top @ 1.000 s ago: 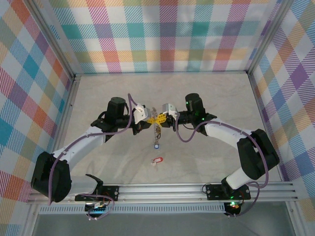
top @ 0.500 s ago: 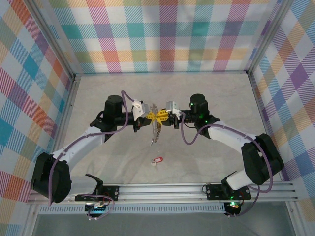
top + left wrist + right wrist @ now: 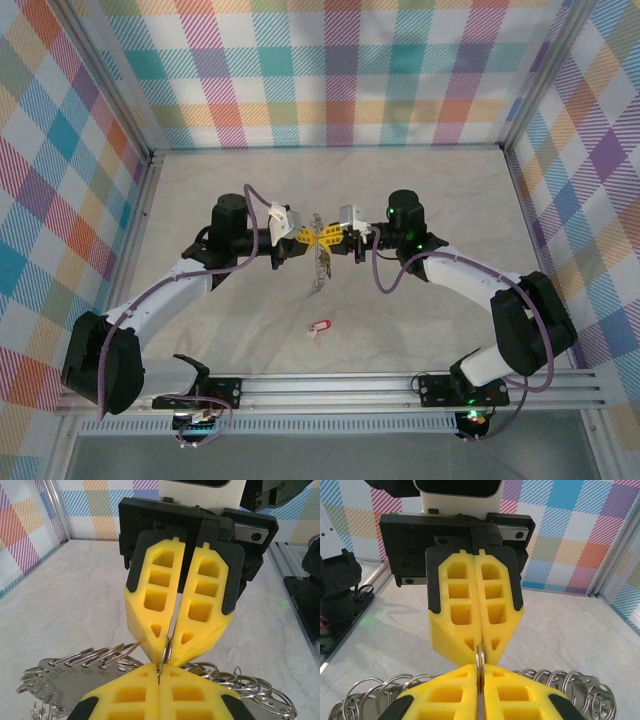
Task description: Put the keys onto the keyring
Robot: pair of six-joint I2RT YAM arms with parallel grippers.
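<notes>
Top external view: my two grippers meet on one thin ring

My left gripper [image 3: 310, 237] and my right gripper [image 3: 327, 238] touch tip to tip above the middle of the table [image 3: 430, 190]. Each one is squeezed tight on the same thin ring [image 3: 480, 656]. The grey keyring [image 3: 318, 268], with its many small rings, hangs just under them. A key [image 3: 319, 327] with a red tag lies on the table, nearer my bases.
</notes>
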